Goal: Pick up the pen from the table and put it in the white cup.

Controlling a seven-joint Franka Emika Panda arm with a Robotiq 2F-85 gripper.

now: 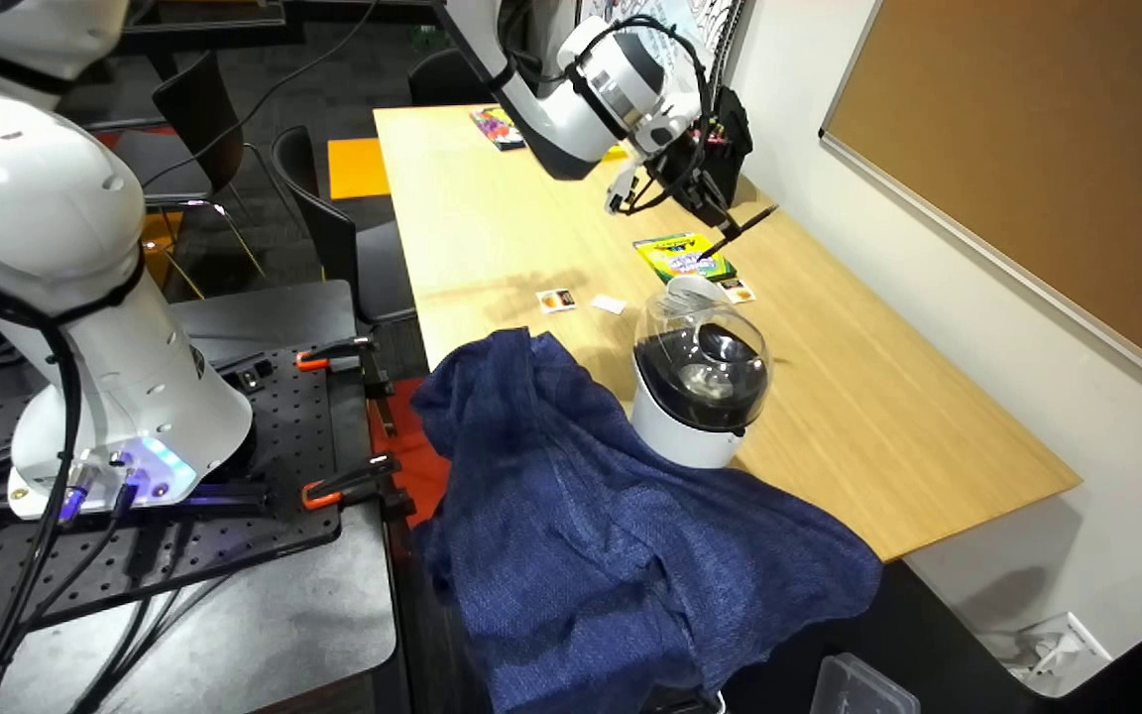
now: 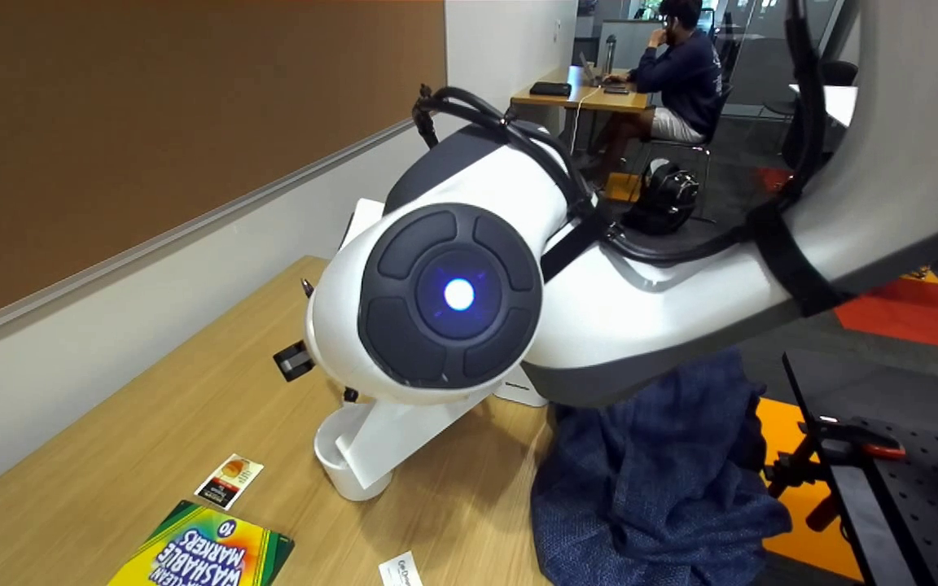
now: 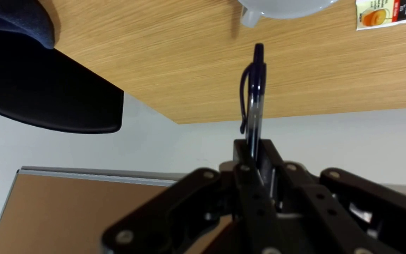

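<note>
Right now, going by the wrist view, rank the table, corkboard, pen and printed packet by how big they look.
1. Table
2. Corkboard, partly hidden behind the gripper
Then, unranked: pen and printed packet; the pen looks longer, the packet wider, and the pen is nearer the camera.

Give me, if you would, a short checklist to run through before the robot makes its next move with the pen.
1. The gripper is shut on the pen: ok.
2. The white cup stands upright on the table, mouth up: ok.
3. The pen points straight down: not ok, it slants in an exterior view.
4. The pen's lower end is right over the cup's mouth: cannot tell, the views do not settle the depth.
5. The cup has room inside: cannot tell, the arm's white bracket hides part of it.
</note>
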